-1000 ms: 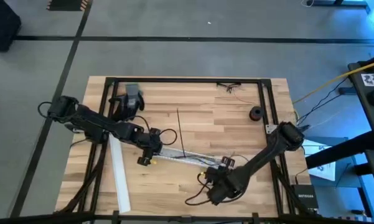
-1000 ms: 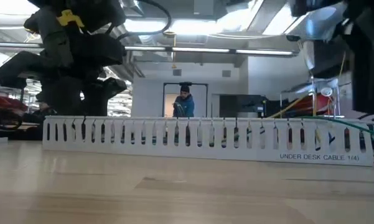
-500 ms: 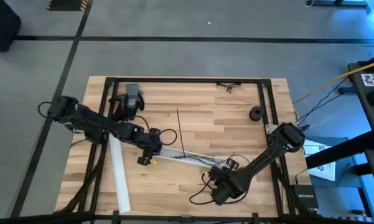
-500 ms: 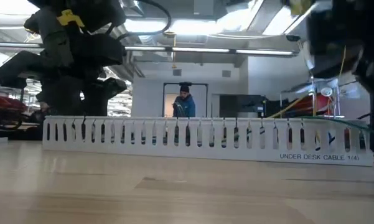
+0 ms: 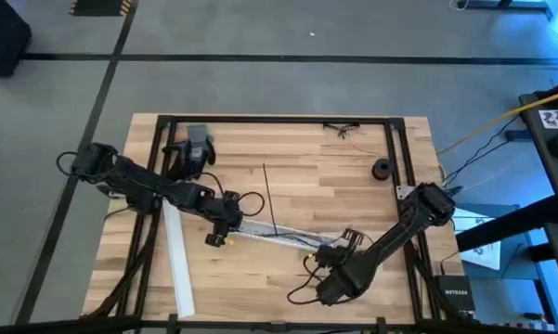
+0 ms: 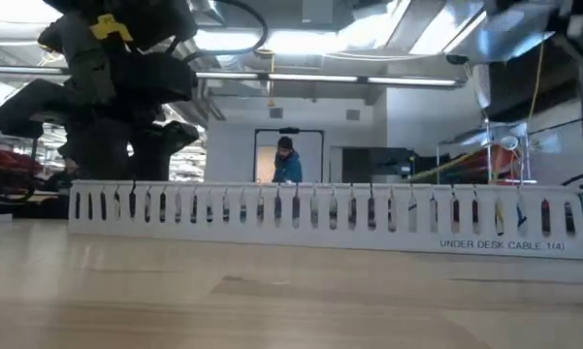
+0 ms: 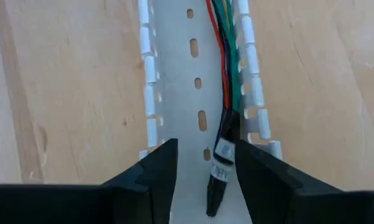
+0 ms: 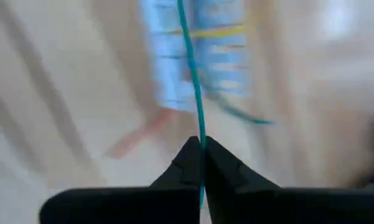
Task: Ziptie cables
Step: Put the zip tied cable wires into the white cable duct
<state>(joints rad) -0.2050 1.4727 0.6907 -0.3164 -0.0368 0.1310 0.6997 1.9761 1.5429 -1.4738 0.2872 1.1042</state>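
Observation:
The cables (image 5: 308,271) are thin dark, green and red wires. Some lie inside a white slotted duct (image 5: 283,235) at mid-table, and the loops near the front are my right arm's own cable. In the left wrist view the cables (image 7: 227,81) end in a black plug (image 7: 216,177). My left gripper (image 5: 219,234) (image 7: 205,155) is open at the duct's left end, one finger on each side of that plug. My right gripper (image 5: 325,288) (image 8: 202,146) is shut on one teal wire. The ziptie (image 5: 269,197), a straight black strip, lies flat on the wood behind the duct. My right gripper pinches a single thin teal wire (image 8: 201,138) between its two fingertips. The wire runs straight on from the tips toward the duct (image 8: 193,56) and looks drawn straight. The blur hides more.
A second white strip (image 5: 178,264) lies near the left front. A grey object (image 5: 197,147) sits at the far left, a black ring (image 5: 382,169) at the far right, and loose wires (image 5: 343,128) by the far edge. A person (image 6: 286,160) stands in the room behind.
My right gripper has shifted a little toward the table's right edge, still shut on the teal wire. The wire loops by the duct's right end have bunched and moved with it. The green wires at the low view's right have left that view. My left arm has kept still.

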